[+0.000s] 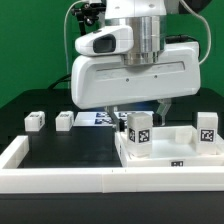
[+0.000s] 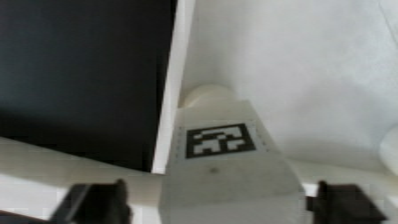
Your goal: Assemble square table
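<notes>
The white square tabletop [image 1: 170, 158] lies at the front on the exterior view's right. A tagged white leg [image 1: 138, 130] stands upright on its near-left corner, and a second leg [image 1: 207, 125] stands at its right side. Two more leg blocks [image 1: 35, 121] [image 1: 65, 120] lie loose on the black surface at the left. My gripper [image 1: 140, 112] hangs directly over the first leg. In the wrist view the leg [image 2: 217, 140] sits between my fingers [image 2: 98, 205], with a gap showing on one side. The gripper [image 2: 217, 202] is open and straddles it.
The marker board [image 1: 95, 118] lies flat to the right of the loose legs. A long white rail [image 1: 60, 178] borders the black surface along the front and left. The big white hand body [image 1: 135, 75] hides the area behind the tabletop.
</notes>
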{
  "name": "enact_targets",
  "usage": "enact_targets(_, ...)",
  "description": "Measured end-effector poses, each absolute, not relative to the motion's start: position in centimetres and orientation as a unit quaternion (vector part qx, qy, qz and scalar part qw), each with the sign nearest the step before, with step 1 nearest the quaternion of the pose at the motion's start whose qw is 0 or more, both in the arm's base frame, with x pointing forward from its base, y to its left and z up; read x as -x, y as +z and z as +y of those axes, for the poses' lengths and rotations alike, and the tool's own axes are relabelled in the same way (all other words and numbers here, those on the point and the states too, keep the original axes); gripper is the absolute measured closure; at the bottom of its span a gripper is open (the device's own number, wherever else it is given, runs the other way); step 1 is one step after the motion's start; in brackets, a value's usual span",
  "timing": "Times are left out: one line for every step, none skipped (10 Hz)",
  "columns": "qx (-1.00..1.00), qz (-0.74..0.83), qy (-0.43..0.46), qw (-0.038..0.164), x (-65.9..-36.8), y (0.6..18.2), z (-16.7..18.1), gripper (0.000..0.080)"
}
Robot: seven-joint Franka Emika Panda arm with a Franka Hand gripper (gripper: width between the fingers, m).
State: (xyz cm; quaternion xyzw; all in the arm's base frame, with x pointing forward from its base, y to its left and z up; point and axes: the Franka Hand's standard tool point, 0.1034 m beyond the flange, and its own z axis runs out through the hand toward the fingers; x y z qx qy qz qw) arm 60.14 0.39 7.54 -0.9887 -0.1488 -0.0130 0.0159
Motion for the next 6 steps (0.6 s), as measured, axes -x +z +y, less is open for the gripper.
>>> enact_targets(0.989,-0.149,-0.013,0.016,-60.14,7.53,0.39,0.0418)
enact_targets(0.989,-0.147,-0.013,0.016,-60.13,7.52,0.39,0.0511)
enact_targets(0.990,-0.138,-0.013,0.016,-60.13,7.52,0.39,0.0511)
enact_targets(0.992,-0.125,-0.012,0.017,-60.13,7.52,0.41,0.0511)
enact_targets(0.995,-0.095,-0.012,0.017,-60.13,7.51,0.41,0.0511)
enact_targets(0.998,-0.059,-0.011,0.018,-60.13,7.50,0.43,0.0511)
